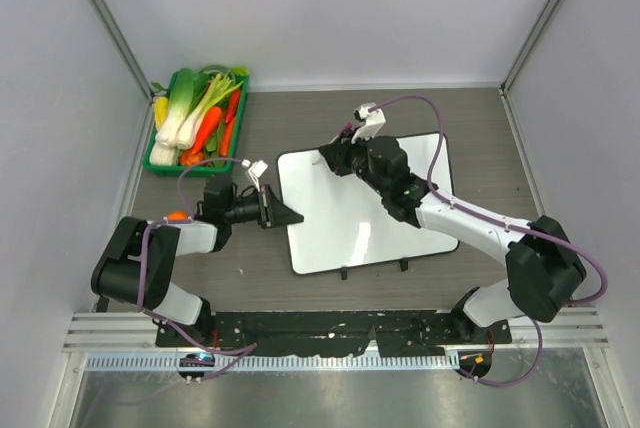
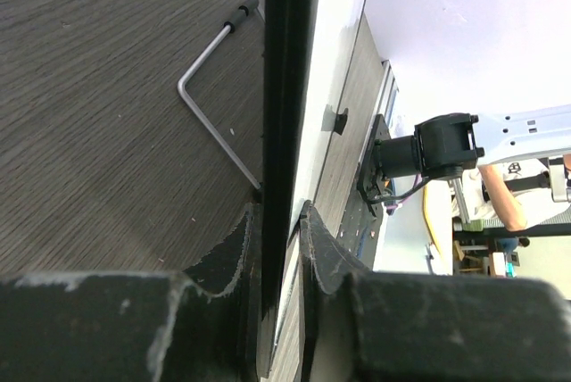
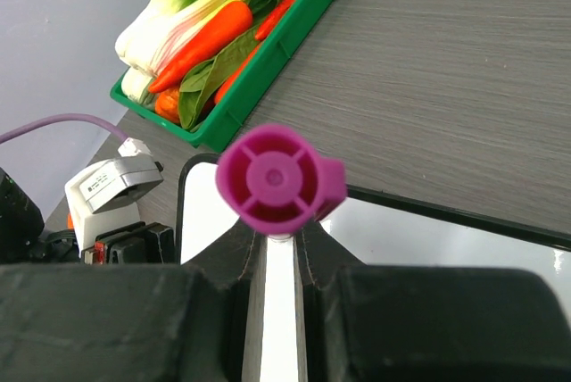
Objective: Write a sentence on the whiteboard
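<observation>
The whiteboard (image 1: 370, 218) stands tilted on the table, white with a thin black rim and two small black clips on its near edge. My left gripper (image 1: 285, 216) is shut on the board's left edge. In the left wrist view that dark edge (image 2: 285, 87) runs straight between my left gripper's (image 2: 278, 212) fingers. My right gripper (image 1: 335, 156) hovers over the board's far left corner, shut on a marker. In the right wrist view the marker's purple end cap (image 3: 278, 177) faces the camera above my right gripper (image 3: 282, 235), with the board (image 3: 428, 235) beneath. The marker's tip is hidden in that view.
A green tray (image 1: 165, 166) of carrots and leafy vegetables stands at the back left, also visible in the right wrist view as the green tray (image 3: 268, 78). A bent metal wire (image 2: 210, 114) props the board up from behind. Grey walls close in the table on three sides.
</observation>
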{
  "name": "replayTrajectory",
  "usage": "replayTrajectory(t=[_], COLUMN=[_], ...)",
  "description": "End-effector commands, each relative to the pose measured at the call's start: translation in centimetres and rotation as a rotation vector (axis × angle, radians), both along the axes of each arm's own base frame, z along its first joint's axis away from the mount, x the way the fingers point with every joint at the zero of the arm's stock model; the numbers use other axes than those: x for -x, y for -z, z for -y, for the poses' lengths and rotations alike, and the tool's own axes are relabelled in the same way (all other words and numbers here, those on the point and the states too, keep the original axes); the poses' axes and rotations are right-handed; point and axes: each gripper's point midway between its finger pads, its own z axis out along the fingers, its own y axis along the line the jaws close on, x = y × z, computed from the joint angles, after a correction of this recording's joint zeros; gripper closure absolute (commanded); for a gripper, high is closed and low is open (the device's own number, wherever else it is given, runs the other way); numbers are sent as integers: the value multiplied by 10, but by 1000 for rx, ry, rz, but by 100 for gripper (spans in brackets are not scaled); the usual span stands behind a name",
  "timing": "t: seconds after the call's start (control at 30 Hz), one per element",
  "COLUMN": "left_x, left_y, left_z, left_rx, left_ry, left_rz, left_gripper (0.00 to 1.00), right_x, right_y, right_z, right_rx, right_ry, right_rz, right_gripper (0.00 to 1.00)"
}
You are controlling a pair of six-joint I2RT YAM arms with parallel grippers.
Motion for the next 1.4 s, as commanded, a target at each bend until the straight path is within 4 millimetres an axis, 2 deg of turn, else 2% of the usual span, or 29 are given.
replayTrajectory(t=[0.0, 0.23, 1.0, 1.17, 1.37], left_x=[-7, -8, -7, -7, -7], left_y=[44, 45, 45, 46, 46], left_z=[-11, -10, -9, -9, -8], left_rx=[-153, -153, -159, -162, -164], left_ry=[-102, -101, -95, -94, -92], left_rz=[-59, -61, -59, -63, -61], left_gripper=[100, 100, 100, 100, 100], right_x=[-8, -2, 28, 28, 28], right_y=[-23, 2, 39, 31, -7], right_z=[-3, -1, 4, 4, 2], right_rx=[-16, 17, 35, 23, -39], right_ry=[29, 23, -38, -36, -44], right_rz=[72, 32, -58, -50, 20], right_gripper=[99, 99, 99, 99, 99])
